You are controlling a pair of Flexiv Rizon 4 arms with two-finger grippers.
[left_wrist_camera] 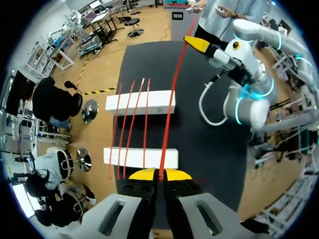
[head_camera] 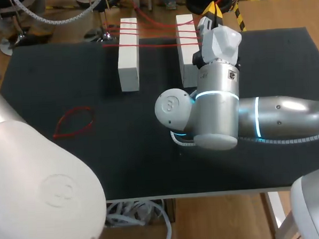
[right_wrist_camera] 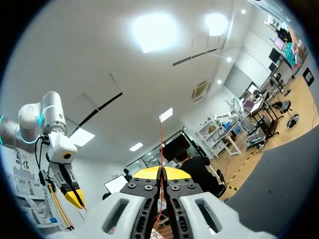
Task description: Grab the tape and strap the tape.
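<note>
Head view puts my right gripper (head_camera: 211, 12) at 1 o'clock beyond the blocks (head_camera: 128, 54); left wrist view, my left gripper (left_wrist_camera: 159, 175) clamps the tape (left_wrist_camera: 168, 124), taut across both blocks for strapping; right wrist view, the right one clamps its other end.

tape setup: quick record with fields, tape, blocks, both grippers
blocks: two white blocks, apart, on the black table
strapped: four red strands across both blocks
held: fifth red strand stretched from gripper to gripper above the blocks
left gripper: shut on the fifth red strand
right gripper: shut on its other end
spare: red loop lying on the table, away from the blocks
</note>
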